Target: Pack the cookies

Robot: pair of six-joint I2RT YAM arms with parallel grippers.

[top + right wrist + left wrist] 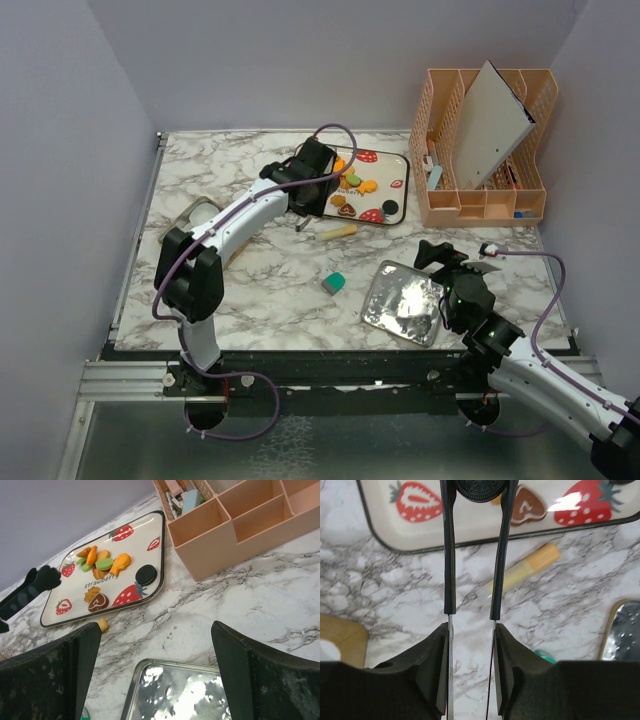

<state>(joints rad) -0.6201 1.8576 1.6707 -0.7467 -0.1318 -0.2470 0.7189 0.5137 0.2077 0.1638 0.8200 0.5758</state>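
Note:
The cookies (pixel 355 183) lie in a small pile on a white tray (pixel 404 172) printed with strawberries. They are orange, green and brown, with a lone black round one (pixel 390 208) near the tray's front right corner. The pile (pixel 102 562) and the black one (pixel 146 574) also show in the right wrist view. My left gripper (pixel 322 192) reaches over the tray's left part. It holds long thin tongs that are shut on another black round cookie (pixel 480 492) at their tips. A brown heart cookie (pixel 527 507) lies beside it. My right gripper (pixel 155 675) is open and empty above a shiny metal tin (pixel 200 695).
The metal tin (pixel 403 302) sits front right. A teal block (pixel 333 283) lies left of the tin and a yellow tube (pixel 337 232) just in front of the tray. A peach organizer (pixel 485 150) with a grey board stands at the back right. A wooden-rimmed lid (pixel 195 215) lies on the left.

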